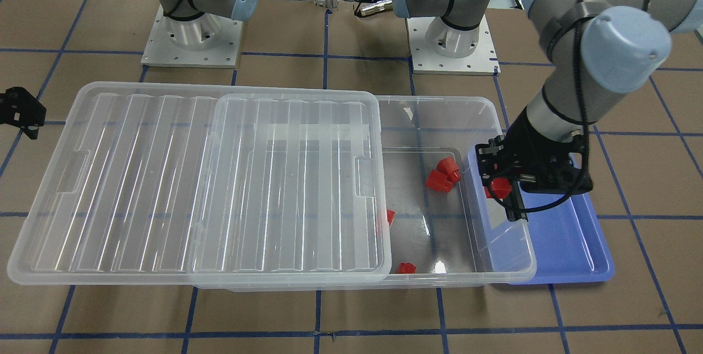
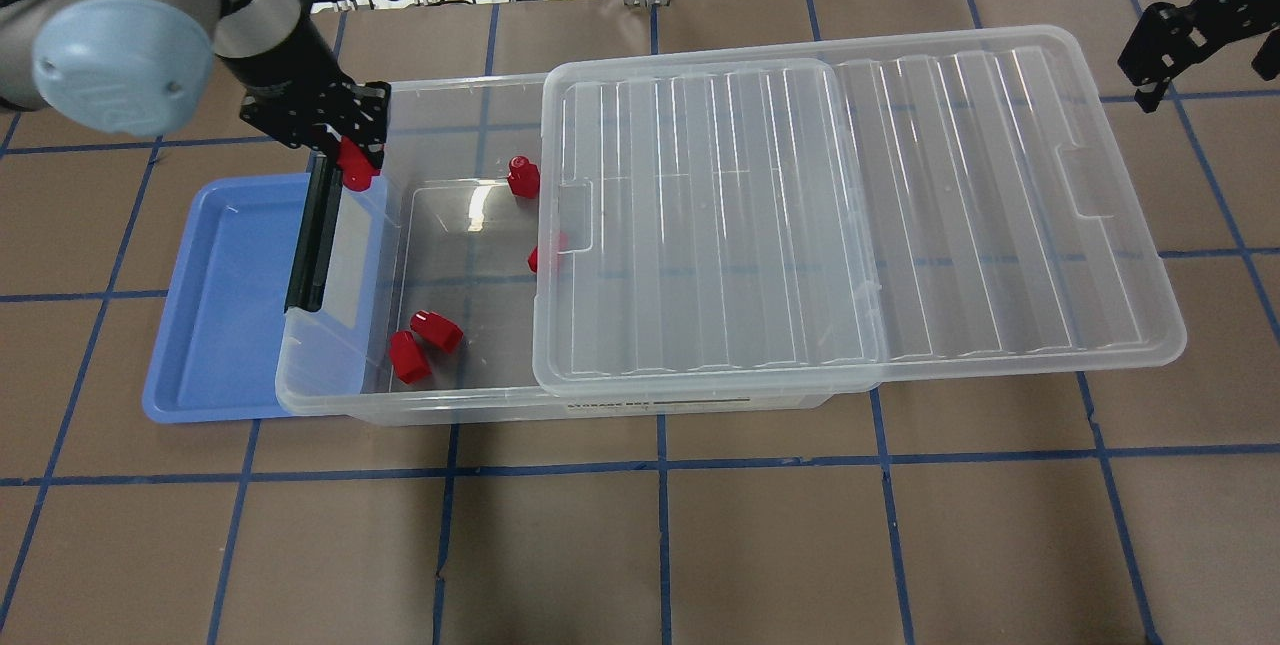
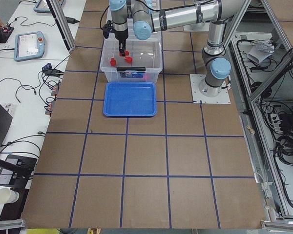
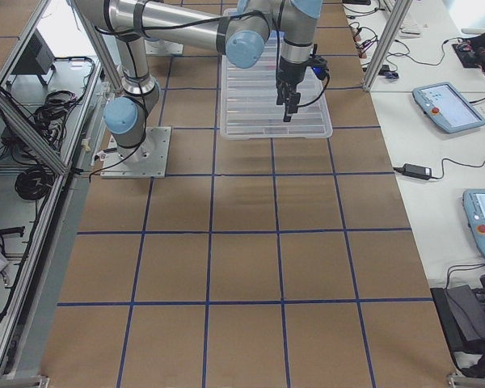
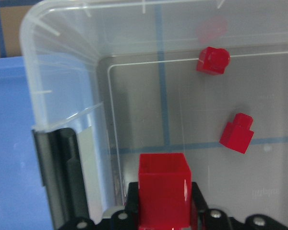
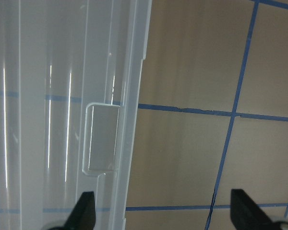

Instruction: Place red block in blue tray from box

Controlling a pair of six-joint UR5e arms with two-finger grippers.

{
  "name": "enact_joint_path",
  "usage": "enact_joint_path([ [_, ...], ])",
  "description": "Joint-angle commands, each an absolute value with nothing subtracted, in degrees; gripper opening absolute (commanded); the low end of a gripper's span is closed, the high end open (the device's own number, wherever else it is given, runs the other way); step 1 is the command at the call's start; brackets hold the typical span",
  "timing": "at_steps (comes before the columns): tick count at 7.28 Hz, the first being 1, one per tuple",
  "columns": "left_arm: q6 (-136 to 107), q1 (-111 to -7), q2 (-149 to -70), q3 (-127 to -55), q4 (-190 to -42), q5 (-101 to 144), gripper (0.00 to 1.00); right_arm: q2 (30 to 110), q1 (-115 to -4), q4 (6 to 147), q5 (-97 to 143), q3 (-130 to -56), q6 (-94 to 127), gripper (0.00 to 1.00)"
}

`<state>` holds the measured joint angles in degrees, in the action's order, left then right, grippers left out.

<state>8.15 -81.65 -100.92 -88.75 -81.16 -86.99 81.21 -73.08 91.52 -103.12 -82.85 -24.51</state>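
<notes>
My left gripper (image 2: 352, 163) is shut on a red block (image 2: 357, 168) and holds it over the box's end rim, at the corner next to the black latch (image 2: 312, 235). The left wrist view shows the block (image 5: 163, 191) clamped between the jaws, stud end hidden. The blue tray (image 2: 220, 305) lies just beyond that end of the box (image 2: 600, 403), partly under its rim. Several more red blocks lie in the box: a pair (image 2: 422, 343), one at the far wall (image 2: 522, 175), one half under the lid (image 2: 545, 253). My right gripper (image 6: 165, 215) is open and empty beside the lid's far end.
The ribbed clear lid (image 2: 850, 205) is slid toward my right and covers most of the box, overhanging its right end. Only the left part of the box is uncovered. Brown table with blue tape lines lies all round.
</notes>
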Motion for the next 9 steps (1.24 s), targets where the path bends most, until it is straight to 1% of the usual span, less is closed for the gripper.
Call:
enact_joint_path([
  [1, 19.09, -73.43, -99.49, -88.49, -84.47, -84.55, 0.23, 80.16, -71.03, 91.76, -102.66, -83.4, -24.7, 1.0],
  [3, 36.75, -65.16, -102.82, -90.42, -82.63, -84.55, 0.22, 78.24, -68.56, 92.55, -99.76, -83.58, -24.61, 1.0],
  [4, 42.22, -63.21, -105.01, -93.75, -74.44, -84.64, 0.22, 77.53, -66.99, 92.55, -99.58, -83.58, -24.96, 1.0],
  [6, 42.19, -62.4, -108.27, -104.36, -55.91, -84.46, 0.22, 74.98, -64.43, 94.64, -99.58, -83.58, -24.87, 1.0],
  [7, 41.67, -62.4, -108.54, -107.55, -51.11, -84.55, 0.22, 74.54, -64.25, 95.01, -99.58, -83.67, -24.53, 1.0],
  [8, 41.57, -62.32, -108.72, -109.23, -50.98, -84.64, 0.22, 74.53, -63.73, 94.92, -99.58, -84.37, -24.43, 1.0],
  [9, 42.01, -62.31, -109.07, -109.07, -50.89, -85.16, 0.4, 74.62, -61.55, 94.75, -96.53, -85.85, -24.78, 1.0],
])
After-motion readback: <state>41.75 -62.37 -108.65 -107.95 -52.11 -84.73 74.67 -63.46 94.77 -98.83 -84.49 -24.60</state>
